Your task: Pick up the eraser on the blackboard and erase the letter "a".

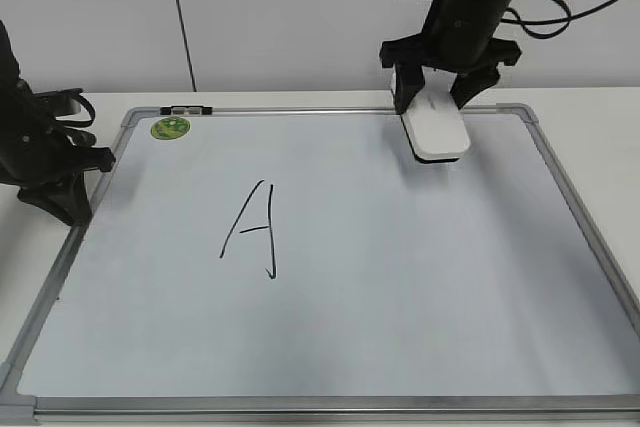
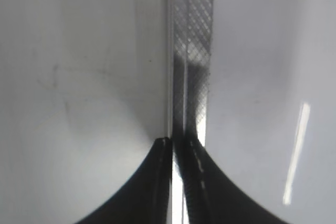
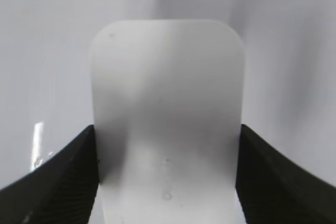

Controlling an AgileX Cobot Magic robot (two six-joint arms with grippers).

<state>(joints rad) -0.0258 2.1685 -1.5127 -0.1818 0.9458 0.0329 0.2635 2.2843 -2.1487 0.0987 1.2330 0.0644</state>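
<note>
The blackboard (image 1: 330, 287) is a white dry-erase board with a silver frame, lying flat. A large black capital "A" (image 1: 252, 230) is written left of centre. No small letter "a" shows in any view. The white eraser (image 1: 436, 127) is held above the board, right of centre near its far edge. My right gripper (image 1: 442, 97) is shut on the eraser; in the right wrist view its jaws (image 3: 167, 156) press against both sides of the eraser (image 3: 167, 93). My left gripper (image 1: 60, 202) rests shut at the board's left frame, its jaws (image 2: 178, 142) together over the frame strip (image 2: 191, 51).
A round green sticker (image 1: 170, 128) sits at the board's far left corner, beside a small clip (image 1: 186, 109) on the frame. The white table (image 1: 600, 112) surrounds the board. A white wall with a dark vertical seam stands behind.
</note>
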